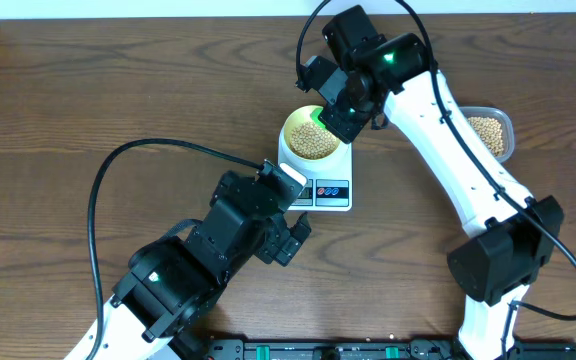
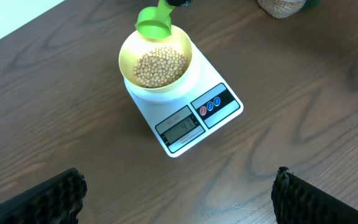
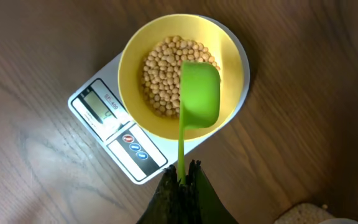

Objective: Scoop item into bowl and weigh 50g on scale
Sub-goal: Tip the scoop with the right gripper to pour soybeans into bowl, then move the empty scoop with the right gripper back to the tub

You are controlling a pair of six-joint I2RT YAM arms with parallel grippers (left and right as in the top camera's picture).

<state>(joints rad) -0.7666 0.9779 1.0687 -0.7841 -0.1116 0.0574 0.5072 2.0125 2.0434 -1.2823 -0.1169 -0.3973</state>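
Note:
A pale yellow bowl [image 3: 179, 74] stands on the white scale [image 3: 114, 134], and tan beans [image 3: 165, 74] cover its bottom. My right gripper [image 3: 180, 177] is shut on the thin handle of a green scoop [image 3: 201, 93]. The scoop's cup hangs turned over above the bowl's far side. From the left wrist, the bowl [image 2: 157, 62], the scale [image 2: 194, 118] with its lit display, and the scoop [image 2: 154, 22] at the bowl's far rim show. My left gripper [image 2: 179, 193] stands open over bare wood in front of the scale. Overhead, the bowl [image 1: 311, 140] lies under the right gripper [image 1: 340, 118].
A clear plastic tub [image 1: 490, 135] with more beans sits to the right of the scale, beside the right arm. The left arm [image 1: 218, 240] lies across the table's front left, and a black cable [image 1: 158, 150] loops over the wood there.

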